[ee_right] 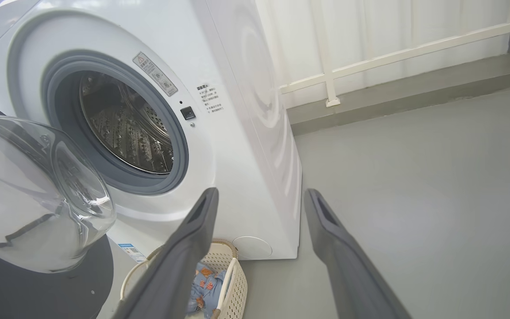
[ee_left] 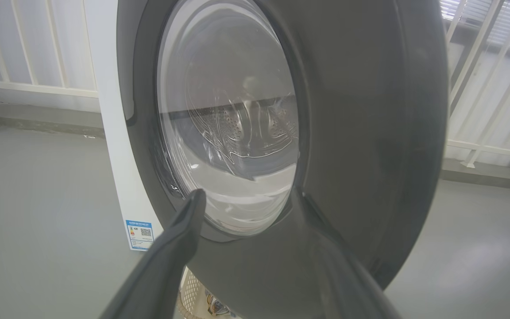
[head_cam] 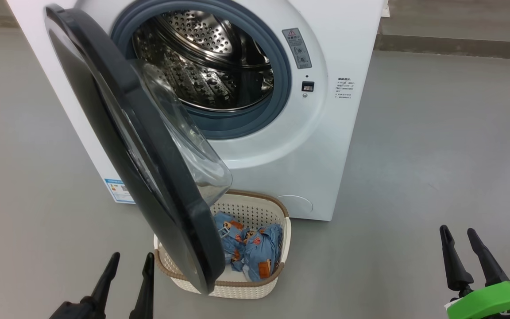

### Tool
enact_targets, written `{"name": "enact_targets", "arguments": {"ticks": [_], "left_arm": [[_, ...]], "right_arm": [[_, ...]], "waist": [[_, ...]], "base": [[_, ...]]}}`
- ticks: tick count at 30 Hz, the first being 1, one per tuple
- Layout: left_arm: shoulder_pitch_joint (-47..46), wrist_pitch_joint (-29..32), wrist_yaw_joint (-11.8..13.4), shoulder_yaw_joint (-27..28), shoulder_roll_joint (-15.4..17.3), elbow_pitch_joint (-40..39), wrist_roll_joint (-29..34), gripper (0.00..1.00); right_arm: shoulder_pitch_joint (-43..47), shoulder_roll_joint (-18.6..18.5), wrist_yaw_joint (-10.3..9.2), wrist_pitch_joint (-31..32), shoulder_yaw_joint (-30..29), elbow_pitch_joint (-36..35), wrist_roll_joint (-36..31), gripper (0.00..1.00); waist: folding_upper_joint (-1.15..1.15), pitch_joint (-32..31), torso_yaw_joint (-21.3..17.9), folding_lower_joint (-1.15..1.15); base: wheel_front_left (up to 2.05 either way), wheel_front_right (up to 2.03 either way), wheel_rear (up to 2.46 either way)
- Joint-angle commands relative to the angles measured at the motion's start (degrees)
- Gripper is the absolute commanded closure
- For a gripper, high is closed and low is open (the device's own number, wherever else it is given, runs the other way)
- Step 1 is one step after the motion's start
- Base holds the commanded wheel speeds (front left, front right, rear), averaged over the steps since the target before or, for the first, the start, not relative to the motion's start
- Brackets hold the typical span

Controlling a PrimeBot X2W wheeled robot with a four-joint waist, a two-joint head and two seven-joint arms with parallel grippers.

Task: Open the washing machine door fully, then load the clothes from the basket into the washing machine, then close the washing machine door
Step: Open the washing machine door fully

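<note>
**Desk:** Head view first. What have you got?

**Me:** I see my left gripper [head_cam: 133, 257] low down, fingers spread wide, holding nothing. Just ahead of it and to its right stands the washing machine door [head_cam: 117, 88], swung out, its lower rim overlapping the near left side of the basket [head_cam: 255, 210]. The clothes [head_cam: 255, 248] lie in the basket, between my two grippers but nearer the left one. My right gripper [head_cam: 457, 230] is well off to the right of the basket, over bare floor [head_cam: 414, 155], also spread wide and empty.

**Desk:** And the washing machine [head_cam: 348, 133]?

**Me:** It's ahead of both grippers, with the drum [head_cam: 210, 66] exposed inside the grey-blue seal [head_cam: 281, 88].

**Desk:** Left wrist view?

**Me:** The door's outer face is close ahead of my fingers. The glass centre lies just beyond the left fingertip [ee_left: 191, 217], and the black rim is behind the right one, which is blurred. I can't tell whether either tip touches it. A blue label [ee_left: 140, 235] shows left of the left finger, and a scrap of basket sits below, between the fingers.

**Desk:** Right wrist?

**Me:** The fingers are wide with nothing gripped. The machine's front corner stands ahead between them, and the open drum is up to the left. The basket with the clothes is under the left finger, and the door's glass bulge is far left.
</note>
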Motion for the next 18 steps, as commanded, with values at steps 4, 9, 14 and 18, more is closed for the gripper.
{"name": "enact_targets", "arguments": {"ticks": [4,9,14,18], "left_arm": [[-1.0,-0.4,0.0,2.0,0.4,-1.7,0.2,0.00],[-1.0,-0.4,0.0,2.0,0.4,-1.6,0.2,0.00],[-1.0,-0.4,0.0,2.2,0.4,-1.4,0.1,0.00],[-1.1,-0.4,0.0,2.4,0.3,-1.2,0.0,0.00]], "right_arm": [[0.3,0.0,0.30,-0.5,-1.0,-1.4,-4.3,0.00],[1.1,0.8,0.30,-0.5,-2.2,-0.6,-8.2,0.00],[2.0,2.0,0.30,-0.5,-3.4,0.0,-11.3,0.00],[2.4,2.6,0.30,-0.5,-4.1,0.5,-12.8,0.00]], "waist": [[0.00,0.1,0.2,0.00],[0.00,0.3,0.3,0.00],[0.00,0.6,0.4,0.00],[0.00,0.8,0.4,0.00]], "base": [[0.00,0.00,0.00],[0.00,0.00,0.00],[0.00,0.00,0.00],[0.00,0.00,0.00]]}}
